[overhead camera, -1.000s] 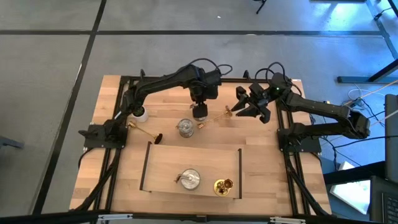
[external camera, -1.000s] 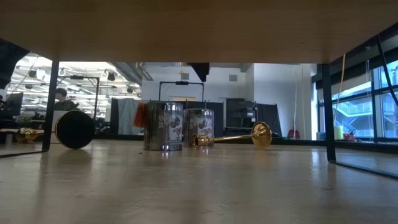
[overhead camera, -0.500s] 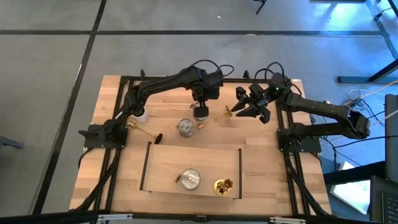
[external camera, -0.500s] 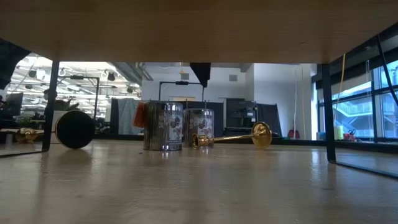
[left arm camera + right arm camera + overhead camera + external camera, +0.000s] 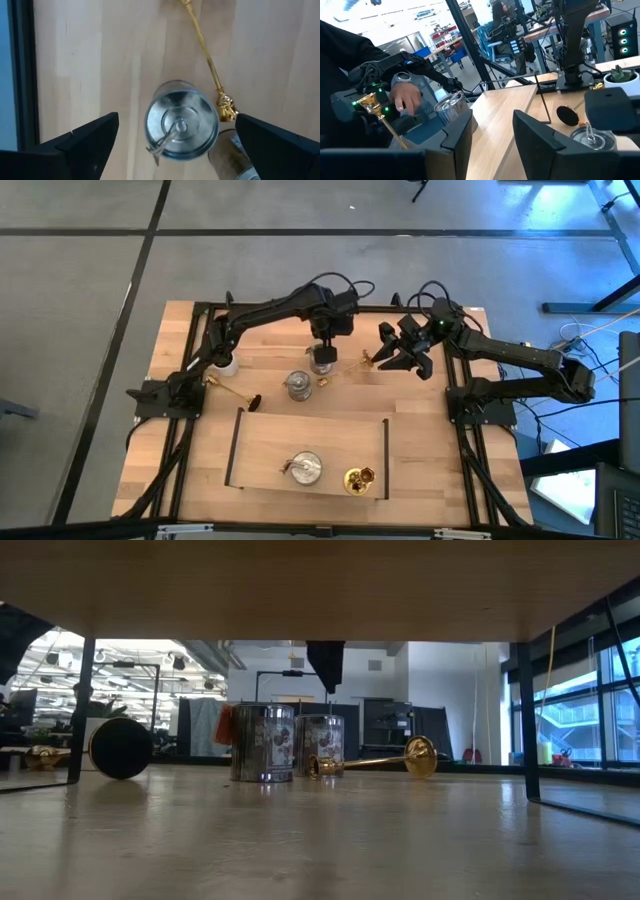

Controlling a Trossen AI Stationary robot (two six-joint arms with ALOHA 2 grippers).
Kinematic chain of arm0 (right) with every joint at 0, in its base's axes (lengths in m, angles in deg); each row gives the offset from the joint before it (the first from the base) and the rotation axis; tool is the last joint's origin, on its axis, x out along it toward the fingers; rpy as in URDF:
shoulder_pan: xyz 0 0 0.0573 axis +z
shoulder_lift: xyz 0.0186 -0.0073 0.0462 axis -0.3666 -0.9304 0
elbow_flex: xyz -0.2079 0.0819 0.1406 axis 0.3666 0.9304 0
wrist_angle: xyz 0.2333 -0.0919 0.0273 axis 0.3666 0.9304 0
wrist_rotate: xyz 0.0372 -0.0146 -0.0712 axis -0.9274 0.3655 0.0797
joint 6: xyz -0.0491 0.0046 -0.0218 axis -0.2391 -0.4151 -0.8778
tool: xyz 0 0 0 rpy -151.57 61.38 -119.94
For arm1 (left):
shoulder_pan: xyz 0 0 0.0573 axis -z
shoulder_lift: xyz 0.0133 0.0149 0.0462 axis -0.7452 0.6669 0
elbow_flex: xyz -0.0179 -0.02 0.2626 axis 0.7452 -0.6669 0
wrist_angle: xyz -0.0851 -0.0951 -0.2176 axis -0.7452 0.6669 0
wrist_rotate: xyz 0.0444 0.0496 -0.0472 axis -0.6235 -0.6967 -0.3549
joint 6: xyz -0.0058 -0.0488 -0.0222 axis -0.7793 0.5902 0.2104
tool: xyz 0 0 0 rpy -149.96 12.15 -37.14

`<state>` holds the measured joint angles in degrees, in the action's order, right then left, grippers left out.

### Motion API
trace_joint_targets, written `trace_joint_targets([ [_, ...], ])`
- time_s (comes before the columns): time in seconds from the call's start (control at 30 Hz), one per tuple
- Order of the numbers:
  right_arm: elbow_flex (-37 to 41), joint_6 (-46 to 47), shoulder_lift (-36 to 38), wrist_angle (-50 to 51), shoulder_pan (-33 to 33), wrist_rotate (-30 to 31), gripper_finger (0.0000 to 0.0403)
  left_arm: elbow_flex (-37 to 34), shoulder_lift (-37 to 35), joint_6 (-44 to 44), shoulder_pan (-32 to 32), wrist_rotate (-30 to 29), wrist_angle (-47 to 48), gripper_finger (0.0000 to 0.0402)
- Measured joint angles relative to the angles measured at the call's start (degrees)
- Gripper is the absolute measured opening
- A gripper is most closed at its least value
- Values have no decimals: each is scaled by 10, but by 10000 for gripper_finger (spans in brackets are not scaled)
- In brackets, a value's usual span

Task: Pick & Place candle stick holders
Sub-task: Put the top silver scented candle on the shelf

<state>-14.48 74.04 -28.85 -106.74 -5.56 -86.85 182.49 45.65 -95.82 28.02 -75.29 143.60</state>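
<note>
While the left gripper [image 5: 321,356] hangs with its fingers spread wide directly above a squat silver holder [image 5: 181,127], nothing is held between them; that holder stands upright near the back middle of the bench [image 5: 180,340]. Just beside it a gold holder [image 5: 207,65] lies flat, its slim stem running away across the wood toward the right gripper [image 5: 400,352]. This one hovers above the bench at the back right, fingers parted and empty. A second silver holder [image 5: 297,385] stands upright in front of the first. Another gold holder [image 5: 232,391] lies on its side at the left, stem slanting from back-left to front-right, its dark round base [image 5: 120,748] toward the tray. A black-framed tray [image 5: 236,442] at the front carries a third silver holder [image 5: 304,468] and an upright gold one [image 5: 359,478]. A white pot with a small green plant sits at the back left. The bench is pale wood planks on grey floor; the low view shows a bright workshop with windows beyond. No writing is legible.
</note>
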Motion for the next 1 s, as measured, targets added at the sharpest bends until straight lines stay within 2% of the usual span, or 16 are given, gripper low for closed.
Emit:
trace_joint_targets([
  [0.23,0,-4,0,7,0,-2,144,0,0,-97,-10,35,7,400],
  [0.33,0,-4,0,7,0,-2,144,0,0,-106,-17,47,8,400],
  [0.43,0,-4,0,7,0,-2,144,0,1,-135,-23,101,21,400],
  [0.5,0,-4,0,7,0,-2,144,1,7,-148,-20,114,21,400],
  [0.77,0,-5,0,22,0,-2,144,0,35,-127,-2,100,28,400],
  [1.0,0,-5,0,28,1,-1,144,0,38,-31,-5,100,27,400],
])
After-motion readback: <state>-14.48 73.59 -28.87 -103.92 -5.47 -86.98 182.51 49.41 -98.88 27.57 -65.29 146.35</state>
